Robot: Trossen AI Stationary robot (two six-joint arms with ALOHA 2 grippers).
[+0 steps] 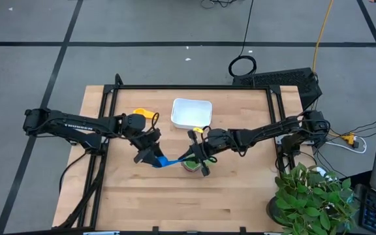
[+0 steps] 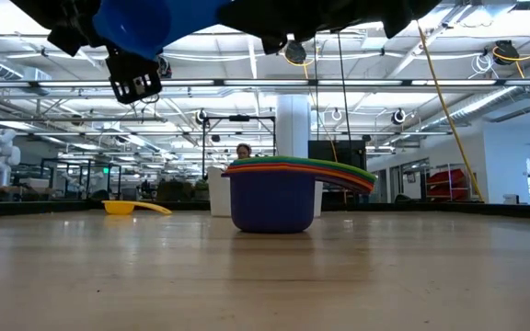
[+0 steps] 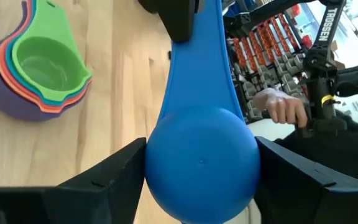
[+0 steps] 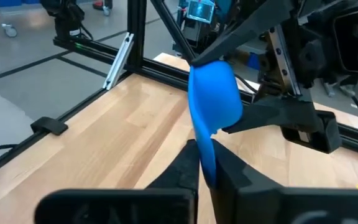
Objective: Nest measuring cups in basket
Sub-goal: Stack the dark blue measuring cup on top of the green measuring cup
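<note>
A blue measuring cup (image 1: 164,161) hangs above the table between my two grippers. My left gripper (image 1: 154,156) is shut on its bowl and my right gripper (image 1: 189,155) on its handle. Just beside it, under my right gripper, several cups sit nested on the wood with green innermost and a navy bowl (image 2: 274,204) outermost; this stack (image 3: 37,74) rests on its base. A yellow cup (image 1: 145,115) lies alone on the table near the far left. The white basket (image 1: 191,112) stands at the far middle. My left gripper pinches the blue cup's round bowl (image 3: 201,162) between its two fingers, one on each side of the whole bowl. The fingers come roughly level from the table's left. The bowl's underside faces the wrist and the cup is lifted clear. My right gripper pinches the blue cup's flat handle (image 4: 207,155) between its two fingers, near the free end. The fingers come roughly level from the table's right and lie along the handle. The bowl (image 4: 215,93) stands out beyond the fingertips, clear of the table.
A black frame (image 1: 194,87) runs round the table's far and side edges. A potted plant (image 1: 312,196) stands at the near right corner. Bare wood lies along the near side. A person's hand (image 3: 284,107) shows beyond the table in the left wrist view.
</note>
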